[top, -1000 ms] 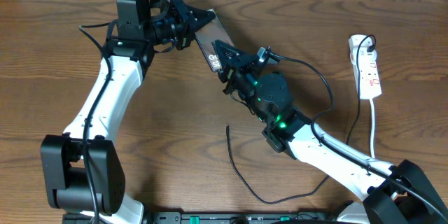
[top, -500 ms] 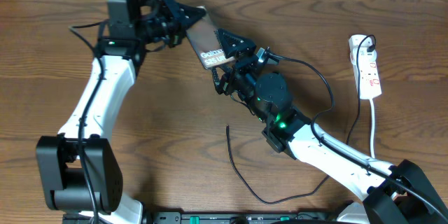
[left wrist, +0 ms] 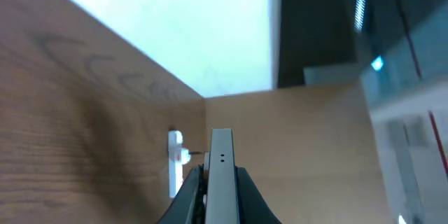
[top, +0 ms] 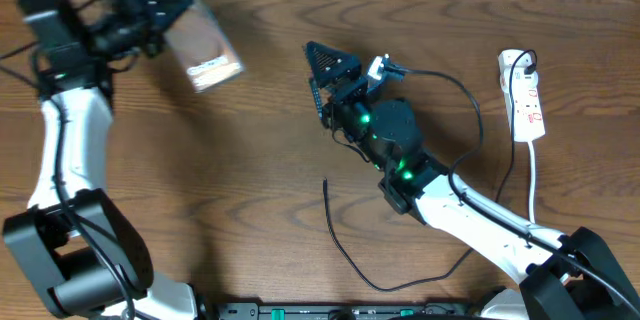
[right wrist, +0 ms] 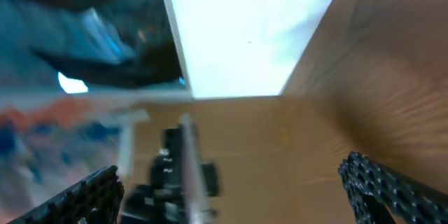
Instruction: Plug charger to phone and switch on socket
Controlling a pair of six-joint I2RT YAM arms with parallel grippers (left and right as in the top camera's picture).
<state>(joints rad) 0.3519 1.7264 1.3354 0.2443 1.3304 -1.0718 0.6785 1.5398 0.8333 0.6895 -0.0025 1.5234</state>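
Wood grain runs across the brown table, its surface matte and bare in the middle. The phone is a flat, glossy brown rectangle with white lettering at one end; it is up off the wood near the far left corner, tilted, one short end pinched in the left gripper. From the left wrist it shows edge-on as a thin grey slab, with the black fingers pressed against both faces.

The right gripper sits near the middle of the table toward the far edge. Its dark, ribbed fingers stand wide apart with nothing between them; the rest of that wrist view is too blurred to read.

The charger is a thin black cable lying loose on the wood. Its slim tip points toward the far edge, and the line curves toward the near edge.

The socket, a narrow white strip with red marks, lies by the right edge, with a black plug seated in its far end and a white cord trailing toward the near edge.
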